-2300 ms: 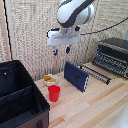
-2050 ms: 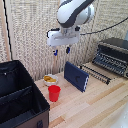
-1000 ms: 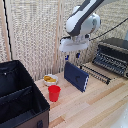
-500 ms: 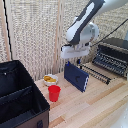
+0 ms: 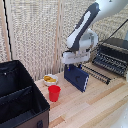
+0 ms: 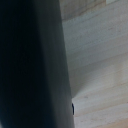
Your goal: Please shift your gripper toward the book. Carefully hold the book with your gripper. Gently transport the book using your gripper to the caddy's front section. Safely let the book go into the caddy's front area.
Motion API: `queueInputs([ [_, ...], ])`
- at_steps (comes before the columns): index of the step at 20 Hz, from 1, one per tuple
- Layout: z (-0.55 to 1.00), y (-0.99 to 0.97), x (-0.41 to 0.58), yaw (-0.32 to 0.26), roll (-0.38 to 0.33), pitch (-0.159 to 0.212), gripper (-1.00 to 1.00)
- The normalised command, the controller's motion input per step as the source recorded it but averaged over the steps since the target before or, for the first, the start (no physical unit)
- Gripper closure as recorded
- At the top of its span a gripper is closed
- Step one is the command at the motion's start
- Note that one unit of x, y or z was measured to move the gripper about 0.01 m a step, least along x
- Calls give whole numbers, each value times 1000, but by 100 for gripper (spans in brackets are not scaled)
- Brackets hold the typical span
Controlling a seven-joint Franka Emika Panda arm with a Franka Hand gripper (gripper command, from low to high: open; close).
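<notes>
Standing on edge on the wooden tabletop [image 5: 95, 107], the book [image 5: 76, 78] shows its dark navy cover toward the camera, with its upper edge right under the end effector [image 5: 73, 64]. That white-grey block hangs from the white arm [image 5: 85, 31], which reaches in from the upper part of the exterior view's right. The fingers are spread, their blue tips showing where the block meets the book's top edge. In the wrist view a broad dark band, probably the book's cover [image 6: 35, 65], fills nearly half the picture, with pale wood grain [image 6: 97, 55] beside it.

A red cup [image 5: 54, 93] stands near the book, toward the exterior view's left, and a small white bowl [image 5: 50, 79] holding something yellow sits just behind the cup. The caddy [image 5: 20, 97], black and open at the top with an inner divider, sits at the exterior view's far left, well apart from the book. A black-and-silver toaster oven [image 5: 113, 56] stands at the exterior view's right, its door lowered toward the book.
</notes>
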Motion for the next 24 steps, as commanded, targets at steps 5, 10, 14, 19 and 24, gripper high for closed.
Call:
queueInputs([
  [5,-66,1,58,220,-18,2,100],
  [10,0,0,6,118,-7,0,100],
  [14,0,-1,0,0,0,0,100],
  [19,29,-17,1,-35,0,-32,100],
  [24,628,67,-141,-238,65,-121,100],
])
